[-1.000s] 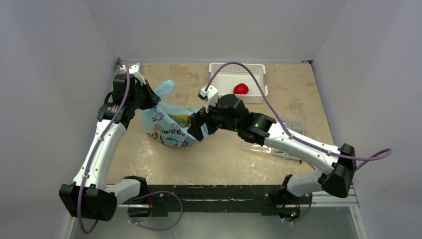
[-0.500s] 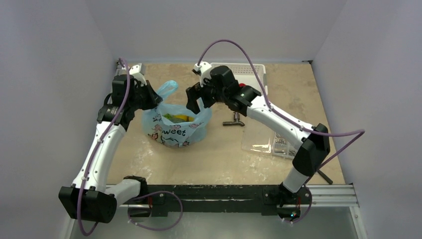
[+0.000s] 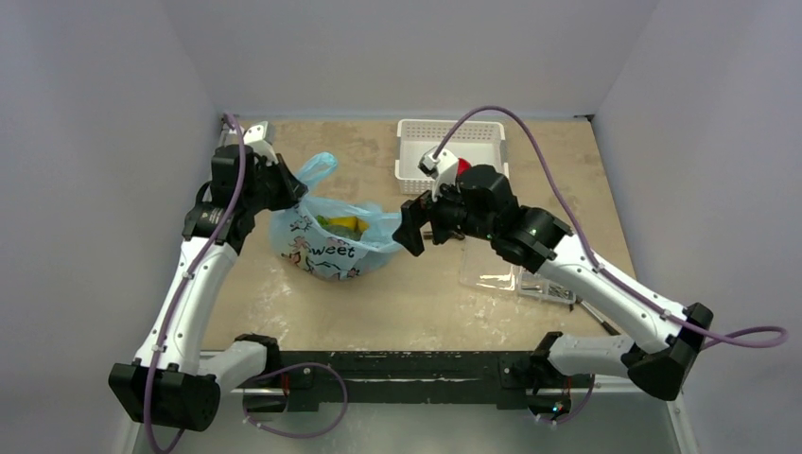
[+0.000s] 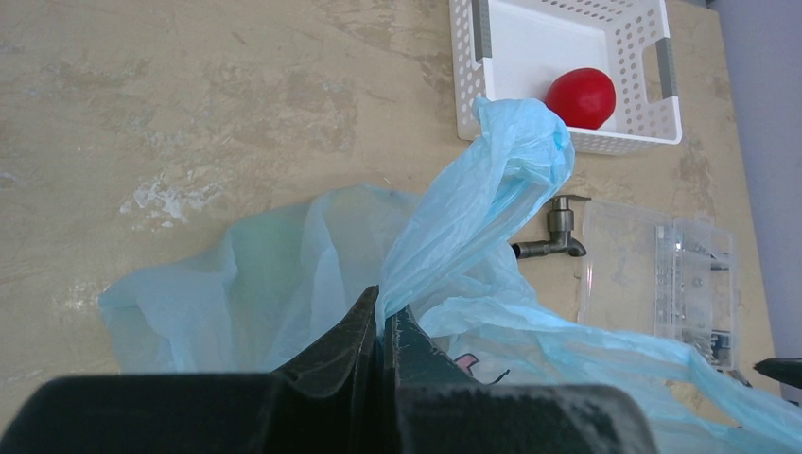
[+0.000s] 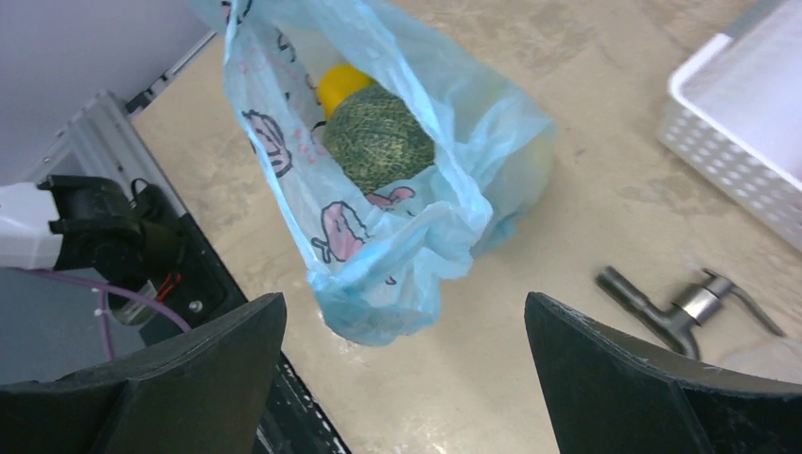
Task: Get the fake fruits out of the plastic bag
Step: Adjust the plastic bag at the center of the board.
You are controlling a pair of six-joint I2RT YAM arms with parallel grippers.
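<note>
Left wrist: left gripper (image 4: 380, 307) clamps the thin light-blue plastic bag (image 4: 473, 189) by its handle, propping it open. Right gripper (image 5: 402, 307) gapes, empty.

Fruits (image 5: 376, 140) in bag (image 5: 454, 113), tap part (image 5: 683, 305) right of it, apple (image 4: 580, 97) in basket (image 4: 629, 142).

plastic bag (image 3: 331, 236): thin, light-blue, crinkly, printed with cartoon creatures and "sweet"; sagged on table (image 3: 426, 303), mouth gaping, one handle drawn up and pinched in left gripper (image 4: 381, 307) | bumpy ball (image 5: 378, 140): dull green, sat inside bag near mouth | yellow fruit (image 5: 342, 85): glossy, lay just beside ball, inside bag | red apple (image 4: 580, 97): lay outside bag, in white basket (image 4: 624, 142)
</note>
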